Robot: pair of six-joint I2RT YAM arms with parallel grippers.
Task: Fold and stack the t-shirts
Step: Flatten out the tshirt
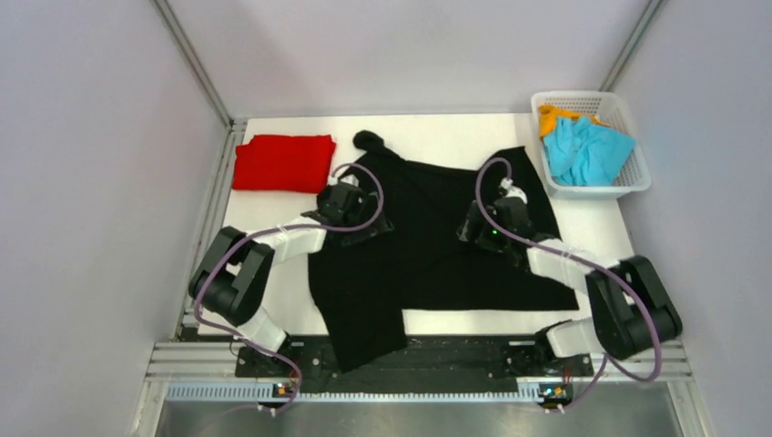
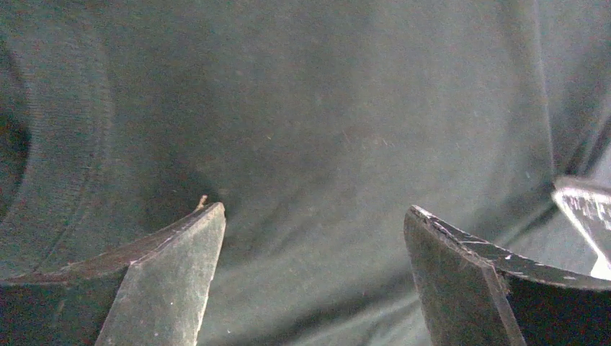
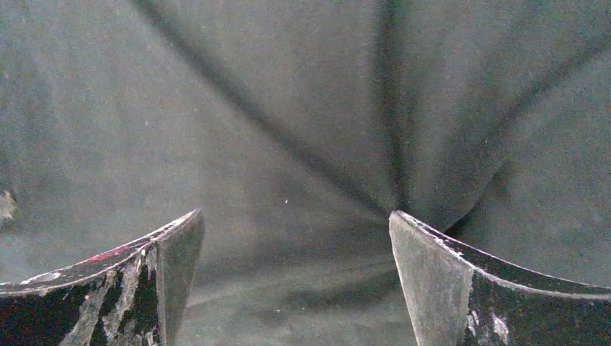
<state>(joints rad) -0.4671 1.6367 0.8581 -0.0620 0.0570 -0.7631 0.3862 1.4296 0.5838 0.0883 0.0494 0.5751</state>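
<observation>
Spreading across the table (image 1: 437, 127), the black t-shirt (image 1: 428, 255) overhangs the near edge; left end effector (image 2: 313, 213) and right end effector (image 3: 295, 216) sit low over it, both spread apart, bare table beyond.

In the top view, each arm's wrist body hides its own fingertips. It also hides the part of the black shirt (image 1: 428, 246) under it. At 6 o'clock the shirt's near flap lies over the dark base plate (image 1: 473, 350), and its edge is hard to trace there. In the basket (image 1: 601, 189) at 2 o'clock, the cyan cloth (image 1: 587, 150) buries most of the orange one (image 1: 551, 116).

Both wrist views cut the shirt off on every side. Their bottom edges cut off the fingers of the left gripper (image 2: 315, 207) and the right gripper (image 3: 294, 213). In the left wrist view, a pale shape (image 2: 587, 216) at 3 o'clock runs off the frame and cannot be identified. In the right wrist view, a pale speck (image 3: 6, 204) at 9 o'clock is too small to tell.
</observation>
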